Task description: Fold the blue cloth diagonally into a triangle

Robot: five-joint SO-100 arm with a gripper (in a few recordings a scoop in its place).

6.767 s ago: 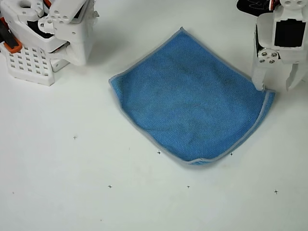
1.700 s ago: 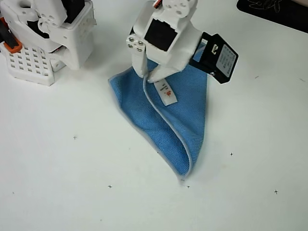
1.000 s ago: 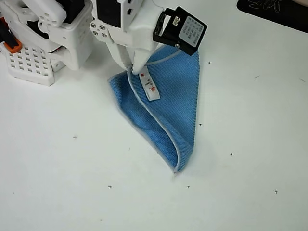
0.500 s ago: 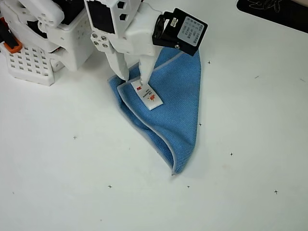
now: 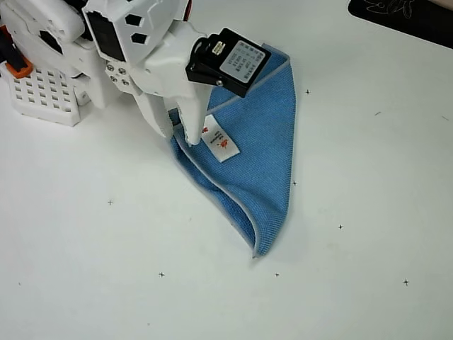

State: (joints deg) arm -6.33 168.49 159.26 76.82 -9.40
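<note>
The blue cloth point(image 5: 258, 163) lies folded over itself in a rough triangle on the white table, its long fold running down to a point at the lower right. A small white tag point(image 5: 220, 139) with red print faces up near its left corner. My white gripper point(image 5: 177, 134) hangs over that left corner with its two fingers apart, open, and nothing held between them. The arm's body and a black camera module cover the cloth's upper left part.
The arm's white base with a perforated block point(image 5: 42, 92) stands at the upper left. A dark object point(image 5: 403, 18) lies at the top right edge. Small black cross marks dot the white table point(image 5: 340, 269).
The gripper carried the cloth's right corner across to the left corner, opened and let it go, then moved slightly to the left. The cloth now lies folded and still.
</note>
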